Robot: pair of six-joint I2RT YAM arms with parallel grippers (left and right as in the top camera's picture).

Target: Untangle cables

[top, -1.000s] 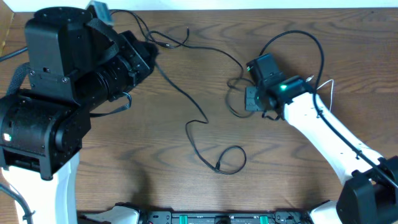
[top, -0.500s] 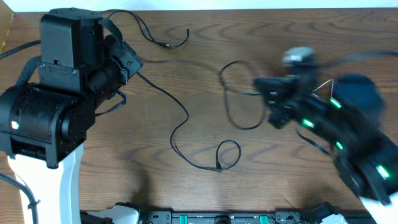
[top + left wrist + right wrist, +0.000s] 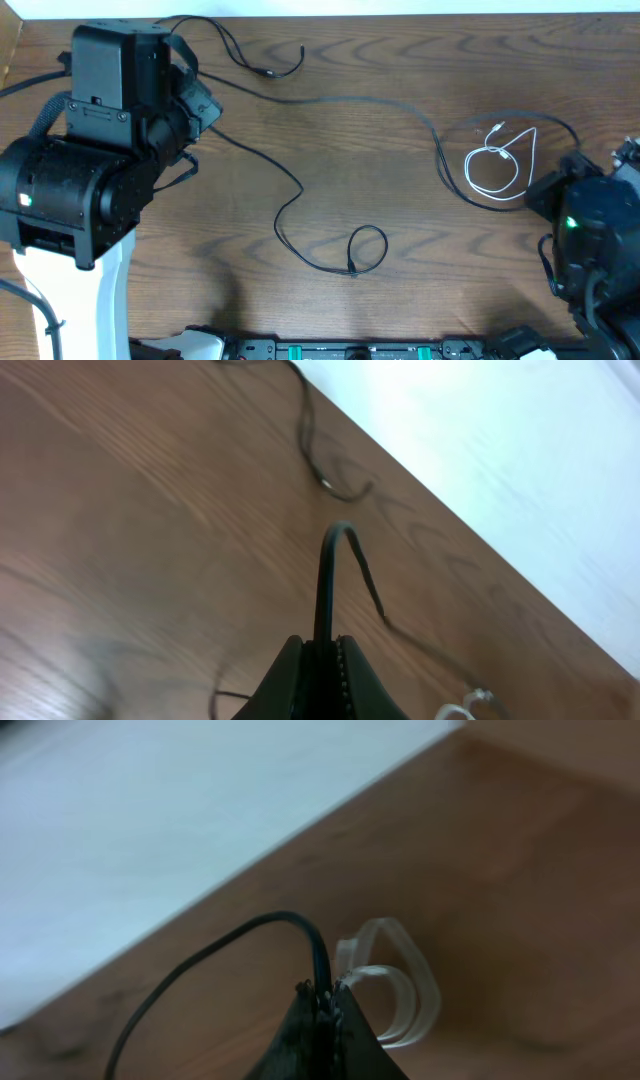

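Observation:
My left gripper [image 3: 205, 105] is shut on a black cable [image 3: 338, 532] that arcs out of its jaws [image 3: 322, 645]. From there a black run [image 3: 350, 100] stretches right across the table toward my right gripper [image 3: 540, 193], which is mostly under its arm. In the right wrist view that gripper [image 3: 322, 992] is shut on a black cable [image 3: 210, 955]. The white cable [image 3: 470, 172] lies in a loose loop just left of it, inside a black cable's curve. Another black run [image 3: 300, 190] lies on the wood and ends in a small loop [image 3: 383, 245].
A separate short black cable [image 3: 235, 52] curls at the far edge, its plug end near the middle [image 3: 327, 483]. The left arm's bulky black body [image 3: 90, 190] covers the table's left side. A rail with green lights [image 3: 350, 351] runs along the front edge.
The right arm swung from mid-table to the right edge, drawing a black cable out with it. The tangle opened and the white cable now lies inside a black cable's loop. The left arm drew back a little.

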